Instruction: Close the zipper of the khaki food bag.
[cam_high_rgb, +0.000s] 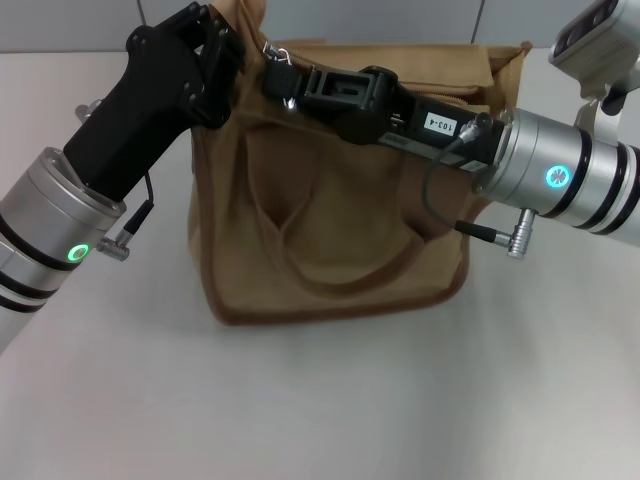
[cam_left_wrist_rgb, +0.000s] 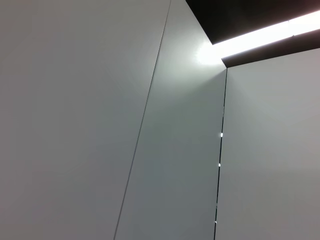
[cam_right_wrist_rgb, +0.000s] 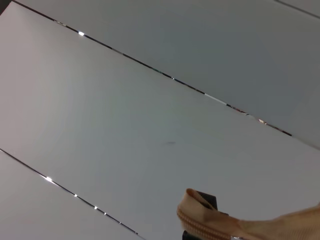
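The left hand (cam_high_rgb: 222, 60) pinches the boxy khaki canvas bag's (cam_high_rgb: 330, 200) upper-left corner; the right hand (cam_high_rgb: 285, 82) (finger state unclear) should pull the tan zipper (cam_right_wrist_rgb: 210, 231) straight; keep fabric taut.

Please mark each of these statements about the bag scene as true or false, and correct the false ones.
1. The khaki food bag stands upright on the white table. True.
2. The left gripper is parked on the table away from the bag. False: it is up at the bag's top left corner.
3. The right gripper reaches across the bag's top. True.
4. A strap handle hangs down the bag's front. True.
5. The bag lies flat on its side. False: it is upright.
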